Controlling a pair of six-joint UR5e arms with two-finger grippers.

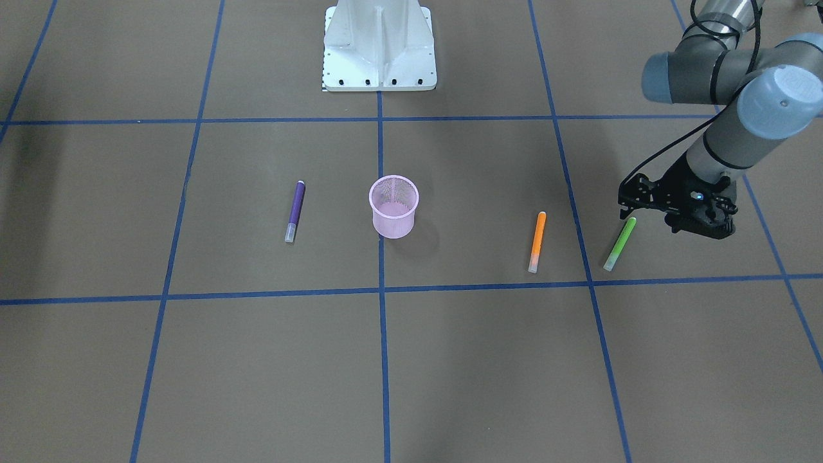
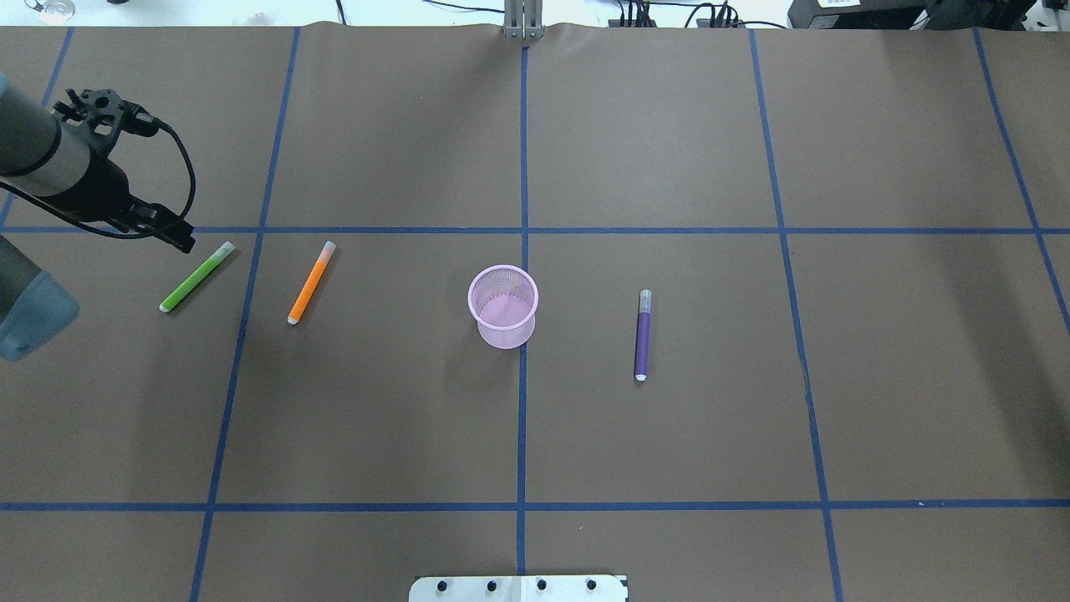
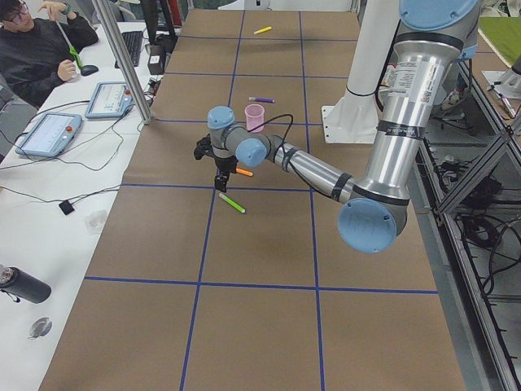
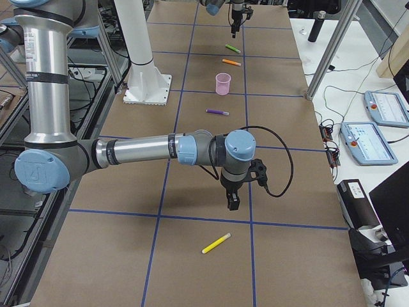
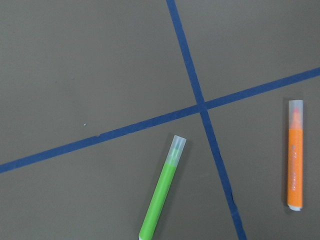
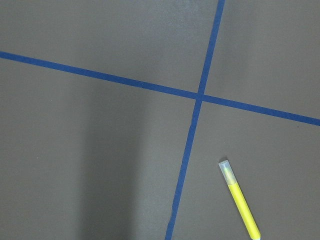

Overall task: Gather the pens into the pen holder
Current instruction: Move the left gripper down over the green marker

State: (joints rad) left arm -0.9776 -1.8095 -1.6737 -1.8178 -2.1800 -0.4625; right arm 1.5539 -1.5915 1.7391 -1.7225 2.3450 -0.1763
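Green pen [image 2: 196, 277] is found flat on the bench [image 2: 669, 125], just at 5 o'clock from the left arm's jaws in the overhead view, with its capped end aimed between 1 and 2 o'clock. The pink pen holder [image 2: 502, 305] is set well off at 3 o'clock. How far the jaws are parted cannot be told, and nothing is seen held.

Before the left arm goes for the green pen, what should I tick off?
1. The pen holder upright, mouth unobstructed: ok.
2. The green pen lying free, clear of other things: ok.
3. The left hand near the green pen: ok.
4. The left hand open: cannot tell.
5. The orange pen well apart from the green pen: ok.
6. The right hand, by the yellow pen, open: cannot tell.
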